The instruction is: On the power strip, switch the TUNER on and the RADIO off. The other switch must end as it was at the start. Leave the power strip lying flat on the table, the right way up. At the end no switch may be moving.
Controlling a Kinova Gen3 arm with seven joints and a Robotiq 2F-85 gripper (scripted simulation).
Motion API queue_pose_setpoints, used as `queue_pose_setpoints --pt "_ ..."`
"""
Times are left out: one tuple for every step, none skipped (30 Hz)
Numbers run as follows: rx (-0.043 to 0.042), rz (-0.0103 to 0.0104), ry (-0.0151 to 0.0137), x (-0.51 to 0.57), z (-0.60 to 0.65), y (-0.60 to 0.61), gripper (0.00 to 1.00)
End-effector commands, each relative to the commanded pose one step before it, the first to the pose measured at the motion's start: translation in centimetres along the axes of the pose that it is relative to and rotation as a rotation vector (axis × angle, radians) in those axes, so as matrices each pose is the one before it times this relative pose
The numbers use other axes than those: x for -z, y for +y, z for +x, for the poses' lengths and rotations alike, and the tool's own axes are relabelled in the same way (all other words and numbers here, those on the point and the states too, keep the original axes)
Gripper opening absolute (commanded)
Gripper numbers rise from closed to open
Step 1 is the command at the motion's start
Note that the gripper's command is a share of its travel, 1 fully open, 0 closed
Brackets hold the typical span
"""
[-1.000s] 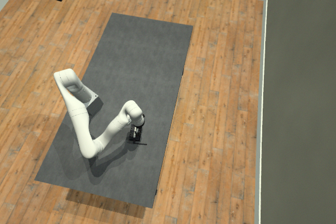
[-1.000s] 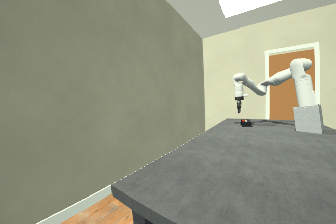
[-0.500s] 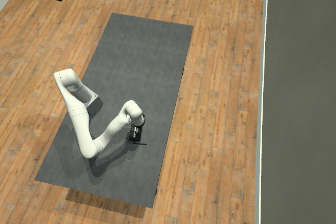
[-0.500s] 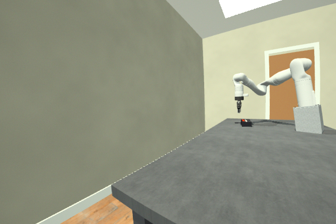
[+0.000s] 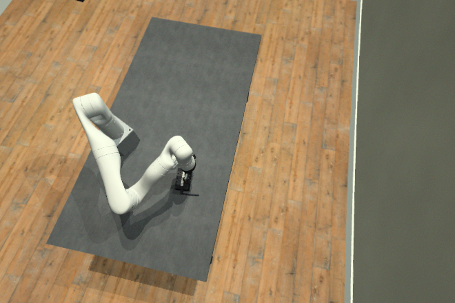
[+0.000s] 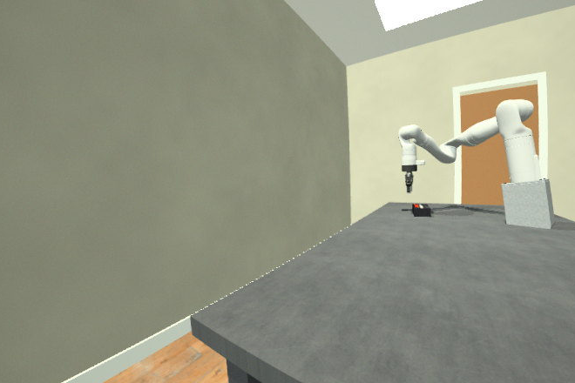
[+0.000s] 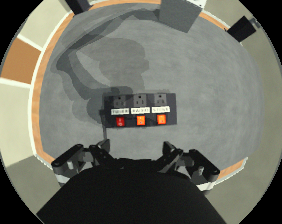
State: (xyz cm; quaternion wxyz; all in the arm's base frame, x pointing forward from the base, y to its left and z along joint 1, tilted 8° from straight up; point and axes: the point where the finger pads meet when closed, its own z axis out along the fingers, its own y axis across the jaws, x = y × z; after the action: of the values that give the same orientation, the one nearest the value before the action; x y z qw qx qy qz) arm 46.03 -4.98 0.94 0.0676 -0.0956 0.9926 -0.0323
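A black power strip [image 7: 140, 111] [image 5: 183, 180] [image 6: 421, 210] lies flat on the grey table [image 5: 185, 71] [image 6: 410, 279], the right way up. It carries three small white labels, too small to read, above three rocker switches: the left switch [image 7: 121, 121] is red, the middle switch [image 7: 140, 120] and the right switch [image 7: 161, 120] glow brighter orange. My gripper [image 6: 409, 190] [image 7: 136, 146] is open and empty. It hangs a clear gap above the strip, fingers pointing down.
The arm's grey pedestal [image 6: 526, 203] [image 5: 127, 137] stands on the table near the strip. A thin black cord [image 5: 190, 193] [image 6: 460, 207] leaves the strip's end. The table's right edge [image 5: 235, 149] is close by, with a green wall [image 6: 161, 180] beyond.
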Motion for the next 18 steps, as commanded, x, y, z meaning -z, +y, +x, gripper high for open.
queue_pose_setpoints --pt "-0.00858 0.00679 0.00932 0.081 0.164 -0.178 1.00" --pt "0.00000 0.00000 0.00000 0.000 0.000 0.000 1.00" --pt "0.00000 0.00000 0.00000 0.000 0.000 0.000 1.00" --pt "0.00000 0.00000 0.00000 0.000 0.000 0.000 1.00" --pt "0.00000 0.00000 0.00000 0.000 0.000 0.000 1.00" --pt "0.00000 0.00000 0.00000 0.000 0.000 0.000 1.00" --pt "0.00000 0.00000 0.00000 0.000 0.000 0.000 1.00" --pt "0.00000 0.00000 0.00000 0.000 0.000 0.000 1.00" --pt "0.00000 0.00000 0.00000 0.000 0.000 0.000 1.00" --pt "0.00000 0.00000 0.00000 0.000 0.000 0.000 1.00" --pt "0.00000 0.00000 0.00000 0.000 0.000 0.000 1.00" --pt "0.00000 0.00000 0.00000 0.000 0.000 0.000 1.00" --pt "0.00000 0.00000 0.00000 0.000 0.000 0.000 1.00" --pt "0.00000 0.00000 0.00000 0.000 0.000 0.000 1.00" --pt "0.00000 0.00000 0.00000 0.000 0.000 0.000 1.00" --pt "0.00680 -0.00723 -0.00891 0.104 -0.111 0.162 1.00" --pt "-0.00623 0.00128 0.00180 0.469 0.239 -0.144 1.00" --pt "-0.00596 -0.00297 0.00097 0.694 0.259 -0.101 1.00"
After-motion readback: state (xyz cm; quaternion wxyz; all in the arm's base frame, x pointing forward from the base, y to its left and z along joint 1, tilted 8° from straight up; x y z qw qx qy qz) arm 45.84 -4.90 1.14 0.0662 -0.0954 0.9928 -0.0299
